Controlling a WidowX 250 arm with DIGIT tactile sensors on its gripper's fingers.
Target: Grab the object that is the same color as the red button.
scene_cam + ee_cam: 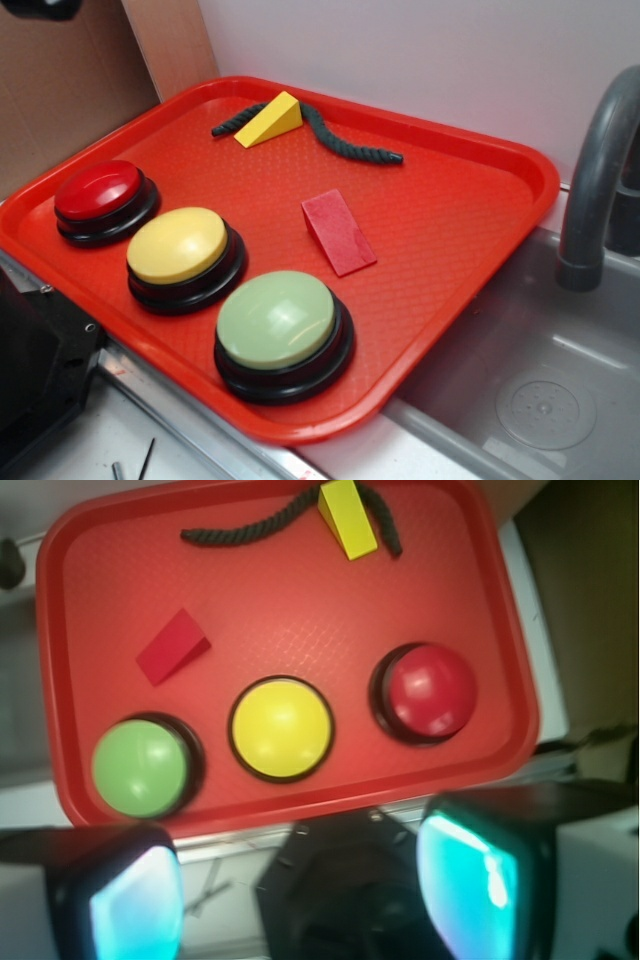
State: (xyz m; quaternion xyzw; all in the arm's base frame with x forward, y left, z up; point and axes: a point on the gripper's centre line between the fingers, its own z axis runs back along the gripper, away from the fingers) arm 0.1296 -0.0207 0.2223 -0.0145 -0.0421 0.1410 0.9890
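The object, a small flat red wedge [338, 232], lies near the middle of the red tray [470, 215], to the right of the buttons. From the wrist it shows as the red wedge [172, 647] at the tray's left. The red button [99, 198] sits at the tray's left edge, and shows at the right as the red button [428, 691] in the wrist view. My gripper [300, 880] hangs high above the near side of the tray, open, with nothing between its pads [135, 905]. Only a dark bit of it shows in the exterior view, at the top left corner.
A yellow button [182, 254] and a pale green button [280, 328] line up beside the red one. A yellow wedge [268, 120] rests on a dark rope [345, 143] at the tray's far side. A grey sink [540, 390] with a faucet [595, 180] lies right.
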